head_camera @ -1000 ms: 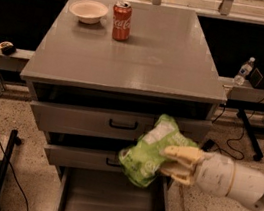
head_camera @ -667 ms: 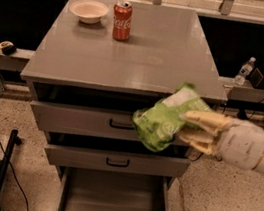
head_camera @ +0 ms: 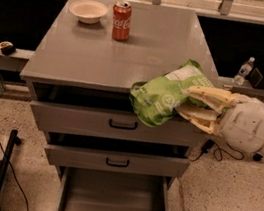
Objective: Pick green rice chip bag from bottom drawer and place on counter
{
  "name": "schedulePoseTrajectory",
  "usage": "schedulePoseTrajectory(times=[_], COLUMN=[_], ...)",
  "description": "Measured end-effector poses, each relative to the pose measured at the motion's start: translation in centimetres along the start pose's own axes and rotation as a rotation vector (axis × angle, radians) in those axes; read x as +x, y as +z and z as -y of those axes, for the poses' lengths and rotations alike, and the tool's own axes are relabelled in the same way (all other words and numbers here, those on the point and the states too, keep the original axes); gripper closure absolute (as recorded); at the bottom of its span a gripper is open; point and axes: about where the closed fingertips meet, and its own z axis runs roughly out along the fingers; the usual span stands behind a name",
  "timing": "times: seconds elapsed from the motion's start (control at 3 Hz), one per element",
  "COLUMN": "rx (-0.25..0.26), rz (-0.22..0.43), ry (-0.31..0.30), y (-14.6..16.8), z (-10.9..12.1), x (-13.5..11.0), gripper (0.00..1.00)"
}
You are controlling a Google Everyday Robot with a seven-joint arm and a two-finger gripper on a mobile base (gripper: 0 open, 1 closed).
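Grey counter (head_camera: 131, 51) holds a bowl (head_camera: 87, 11) and can (head_camera: 121, 20) at eleven o'clock. At three o'clock the gripper (head_camera: 186, 101) clamps the green rice chip bag (head_camera: 161, 95) across its front edge; carry toward twelve before releasing.

one high camera faces cabinet (head_camera: 78, 121) front; fingers (head_camera: 210, 95) at view's right.

Read "Coca-Cola" script on red cylindrical metal can (head_camera: 121, 21) near far-left corner of grey counter (head_camera: 146, 54). Found print unreadable on crinkled green foil bag (head_camera: 161, 96), clamped by cream two-finger gripper (head_camera: 186, 101) at front right edge.
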Motion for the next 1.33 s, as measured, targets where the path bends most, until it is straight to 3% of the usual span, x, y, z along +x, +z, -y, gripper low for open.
schedulePoseTrajectory(times=[0.33,0.67,1.0,1.33], rx=[0.019,0.046,0.106,0.156], rz=[0.008,-0.052,-0.154,-0.206], ry=[0.018,0.005,-0.024,-0.024], y=[6.7,14.5,17.3,17.2], z=[-1.7,-1.9,0.2,1.5], x=[-0.3,1.8,4.2,5.4], gripper=[1.00,1.00,1.00,1.00])
